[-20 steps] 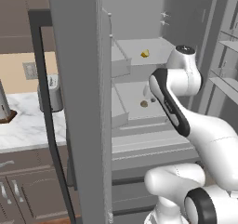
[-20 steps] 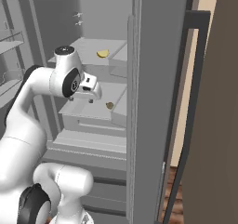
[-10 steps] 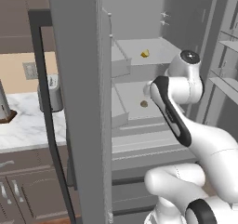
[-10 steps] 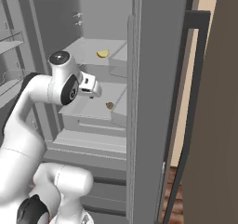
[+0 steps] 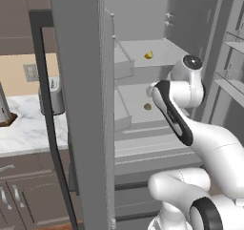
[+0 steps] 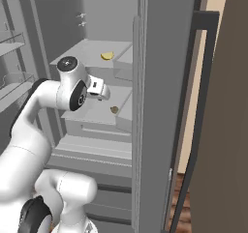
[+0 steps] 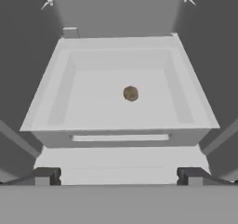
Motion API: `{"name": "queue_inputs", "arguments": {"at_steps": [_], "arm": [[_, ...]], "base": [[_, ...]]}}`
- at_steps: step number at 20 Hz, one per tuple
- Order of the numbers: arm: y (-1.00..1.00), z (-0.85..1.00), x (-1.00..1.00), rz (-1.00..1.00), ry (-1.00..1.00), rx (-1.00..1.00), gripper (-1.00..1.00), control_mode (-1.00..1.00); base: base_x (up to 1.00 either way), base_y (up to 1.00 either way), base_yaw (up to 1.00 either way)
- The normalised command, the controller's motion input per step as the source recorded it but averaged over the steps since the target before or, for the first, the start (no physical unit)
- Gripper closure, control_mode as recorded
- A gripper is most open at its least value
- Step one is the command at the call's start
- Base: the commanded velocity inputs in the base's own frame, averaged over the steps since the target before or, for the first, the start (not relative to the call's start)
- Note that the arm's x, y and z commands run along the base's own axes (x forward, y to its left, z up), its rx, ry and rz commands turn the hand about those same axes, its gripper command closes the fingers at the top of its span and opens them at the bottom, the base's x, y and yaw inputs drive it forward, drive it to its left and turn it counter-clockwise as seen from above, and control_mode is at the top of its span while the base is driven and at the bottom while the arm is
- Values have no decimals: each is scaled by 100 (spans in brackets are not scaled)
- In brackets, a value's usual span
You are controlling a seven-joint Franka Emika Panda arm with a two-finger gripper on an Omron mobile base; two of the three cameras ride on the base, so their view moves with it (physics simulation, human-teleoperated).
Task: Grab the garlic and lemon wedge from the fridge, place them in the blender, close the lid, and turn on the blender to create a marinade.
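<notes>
I see the garlic (image 7: 130, 93) dead ahead at 12 o'clock of my wide-open, empty hand (image 7: 119, 175), well apart.

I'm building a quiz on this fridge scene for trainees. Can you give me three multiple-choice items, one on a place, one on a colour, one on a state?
1. Where does the garlic lie?
A. In a pale tray inside the fridge
B. On the marble counter
C. Between the hand's fingers

2. What colour is the lemon wedge on the shelf above?
A. Green
B. Yellow
C. Red

3. How does the hand stand?
A. Shut on the garlic
B. Shut on nothing
C. Open, holding nothing

Answers:
1 A: the hand view shows the brown lump alone in the tray.
2 B: both base views show it bright yellow.
3 C: the fingertips stand wide apart, short of the tray.
</notes>
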Motion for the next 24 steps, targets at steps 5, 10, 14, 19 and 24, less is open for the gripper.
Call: {"name": "queue_inputs", "arguments": {"at_steps": [5, 10, 14, 19, 24], "arm": [[-17, -47, 34, -2, 0, 0, -100, -100], [-2, -69, 39, -1, 2, 0, -100, -100], [0, -69, 34, 0, 1, 0, -100, -100], [0, -59, 25, 0, 0, 0, -100, -100], [-4, -25, 19, 0, 1, 0, -100, -100]], "base": [[0, 0, 0], [0, 0, 0], [0, 0, 0], [0, 0, 0], [0, 0, 0]]}}
